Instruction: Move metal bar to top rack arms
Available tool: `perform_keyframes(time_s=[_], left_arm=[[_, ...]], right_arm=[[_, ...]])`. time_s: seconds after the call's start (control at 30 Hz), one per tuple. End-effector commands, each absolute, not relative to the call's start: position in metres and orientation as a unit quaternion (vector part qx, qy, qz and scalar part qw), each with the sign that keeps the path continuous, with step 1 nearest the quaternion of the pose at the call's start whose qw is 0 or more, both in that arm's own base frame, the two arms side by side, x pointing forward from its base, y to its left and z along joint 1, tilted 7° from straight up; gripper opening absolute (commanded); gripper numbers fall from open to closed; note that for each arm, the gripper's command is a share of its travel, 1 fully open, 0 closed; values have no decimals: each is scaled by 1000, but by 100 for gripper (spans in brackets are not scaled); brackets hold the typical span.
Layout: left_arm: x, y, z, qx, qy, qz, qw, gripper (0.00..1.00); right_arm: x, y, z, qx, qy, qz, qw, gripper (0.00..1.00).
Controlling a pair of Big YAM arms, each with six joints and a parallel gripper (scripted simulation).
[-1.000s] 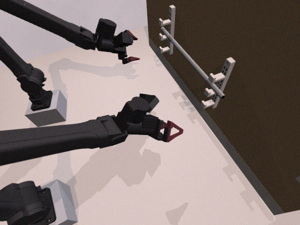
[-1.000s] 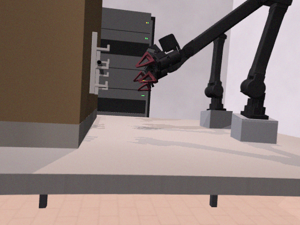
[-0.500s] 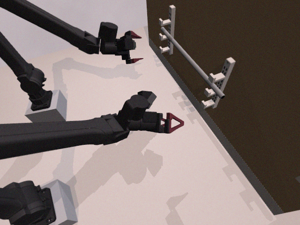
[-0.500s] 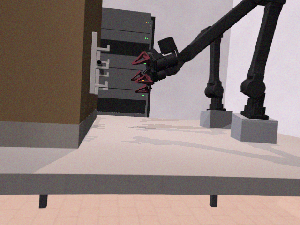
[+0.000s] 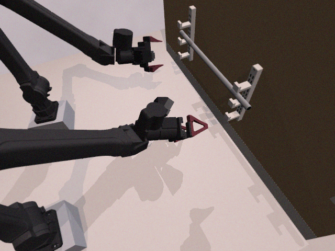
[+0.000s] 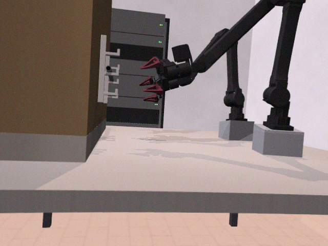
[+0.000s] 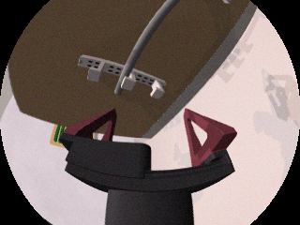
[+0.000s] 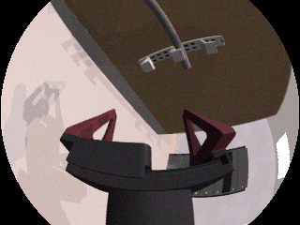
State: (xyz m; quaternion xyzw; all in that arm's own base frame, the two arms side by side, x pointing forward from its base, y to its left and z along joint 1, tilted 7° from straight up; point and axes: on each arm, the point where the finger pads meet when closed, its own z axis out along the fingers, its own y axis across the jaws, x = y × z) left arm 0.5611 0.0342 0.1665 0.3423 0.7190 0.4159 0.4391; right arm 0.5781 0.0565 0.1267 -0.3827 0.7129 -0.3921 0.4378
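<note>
Squaring both grippers to the bar [image 5: 213, 65] [image 6: 108, 68] [image 7: 141, 47] [image 8: 166, 25] comes first; you want level, synced approach, a grip near each end clear of the hooks, then lift & clear the top rack arms' lips. Bar's on the middle pair, ahead of & well apart from L gripper [image 5: 162, 53] [image 6: 142, 78] [image 7: 150, 110] and R gripper [image 5: 196, 129] [image 6: 142, 92] [image 8: 150, 110], both spread wide, nothing pinched.

Pale walls [image 6: 209, 28]; tiled floor [image 6: 164, 230].
</note>
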Motion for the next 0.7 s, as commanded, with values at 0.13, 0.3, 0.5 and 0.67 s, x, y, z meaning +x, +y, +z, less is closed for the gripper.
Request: perform_keyframes(time_s=[0.13,0.3,0.5,0.67], left_arm=[[578,26,177,377,673,455,446,100],[583,24,178,391,654,471,445,100],[590,23,179,408,630,490,443,100],[596,21,181,424,606,508,442,100]], right_arm=[[613,80,165,-403,655,-434,469,100],[620,86,165,-418,635,-449,469,100],[629,94,166,-436,610,-467,469,100],[637,102,167,-453,585,-484,468,100]])
